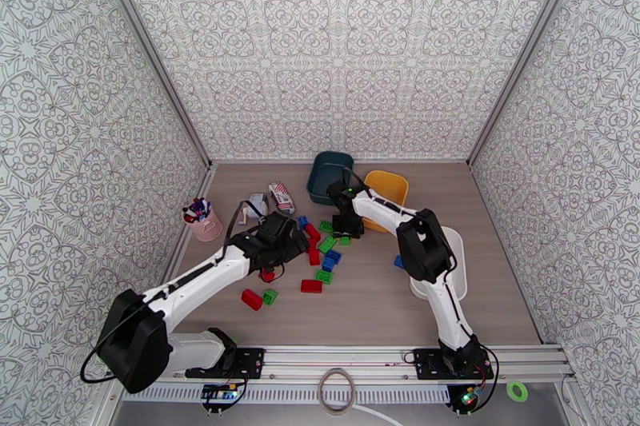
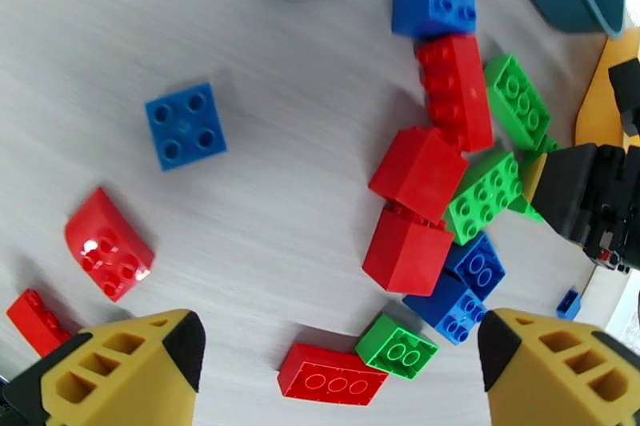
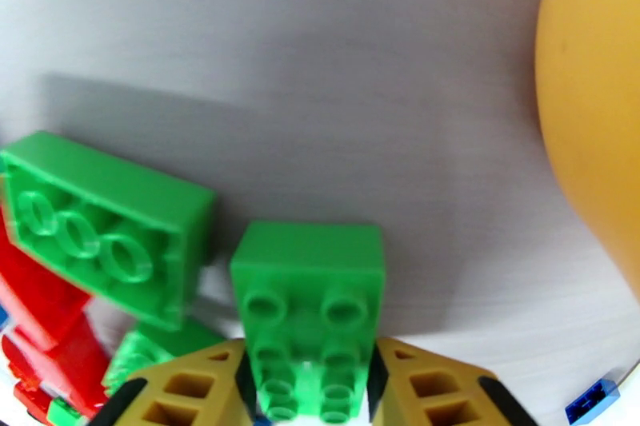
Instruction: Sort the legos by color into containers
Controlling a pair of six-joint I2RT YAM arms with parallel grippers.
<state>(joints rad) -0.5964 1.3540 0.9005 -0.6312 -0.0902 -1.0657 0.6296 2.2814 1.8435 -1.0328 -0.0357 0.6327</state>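
My right gripper (image 3: 308, 388) is shut on a green lego (image 3: 308, 292) that sticks out past its yellow fingertips (image 3: 200, 388). It sits low over the table beside the yellow container (image 3: 596, 124). From above, this gripper (image 1: 346, 229) is at the right end of the lego pile (image 1: 324, 248), just in front of the dark teal container (image 1: 330, 176) and the yellow container (image 1: 386, 186). My left gripper (image 2: 340, 372) hangs open above the pile, with a flat red lego (image 2: 332, 376) and a green lego (image 2: 396, 348) between its wide-spread fingers. The white tray (image 1: 458, 248) lies to the right.
A pink cup of pens (image 1: 204, 220), a small white gadget (image 1: 256, 206) and a striped packet (image 1: 281, 197) stand at the back left. Stray legos lie apart from the pile: a red one (image 1: 252, 299), a green one (image 1: 270, 296) and a blue one (image 1: 398, 261) beside the tray.
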